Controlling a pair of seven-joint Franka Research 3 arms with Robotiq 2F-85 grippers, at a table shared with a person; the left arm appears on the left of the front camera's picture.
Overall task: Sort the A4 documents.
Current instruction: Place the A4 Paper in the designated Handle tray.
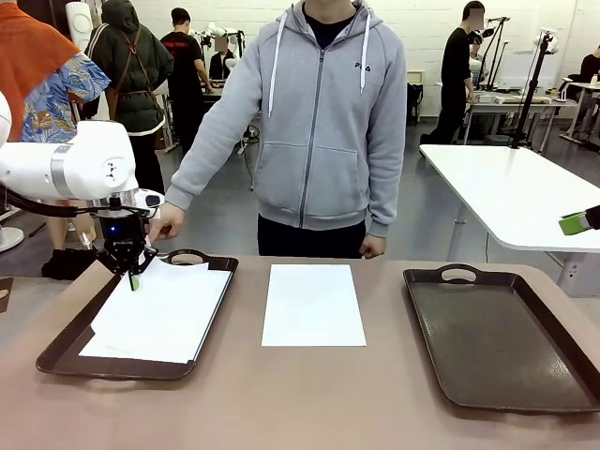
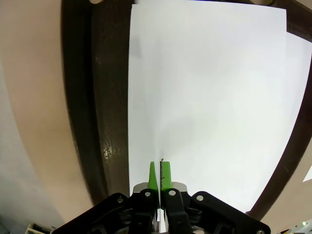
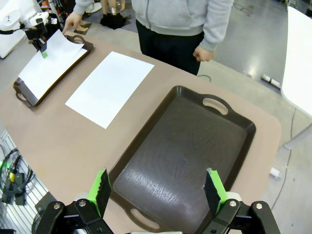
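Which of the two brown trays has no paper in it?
The tray on the robot's right: its floor is bare. The left tray carries white sheets, one pinched by the left end effector.

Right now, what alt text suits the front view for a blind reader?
The left claw pinches a thin white paper sheet over a dark brown handled tray. A second white sheet lies on the tan table left of another brown tray; a person stands opposite.

Right tray [image 1: 502, 337] bare; hand [image 1: 169, 222] maybe touching left tray [image 1: 82, 328].
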